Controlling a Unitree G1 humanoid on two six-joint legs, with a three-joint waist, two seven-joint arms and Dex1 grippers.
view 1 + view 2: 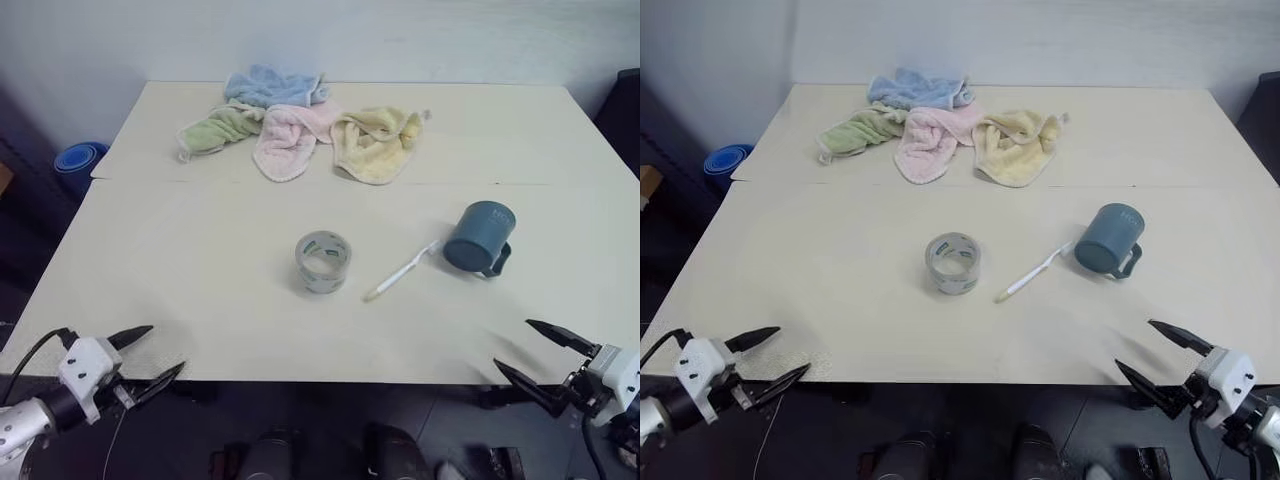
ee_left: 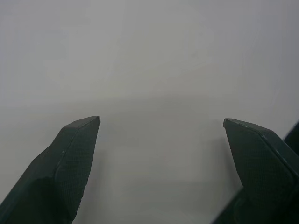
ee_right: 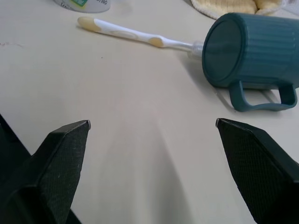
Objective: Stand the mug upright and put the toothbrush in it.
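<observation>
1. The mug (image 3: 254, 53) looks like matt ribbed plastic
2. The toothbrush (image 3: 135, 35) is smooth glossy plastic
3. The desk (image 1: 200, 270) has a smooth matt top
4. The cloths (image 1: 300, 130) are fluffy terry
5. The tape roll (image 1: 323, 261) is clear and shiny

Mug (image 1: 479, 236): dark teal, ribbed, lying on its side, closed base toward the near edge, handle resting on the table. Toothbrush (image 1: 403, 270): slim, white with yellowish grip, flat, head end beside the mug.

Toothbrush (image 1: 402, 270) lies between tape roll (image 1: 324, 262) — left — and mug (image 1: 479, 238).
</observation>
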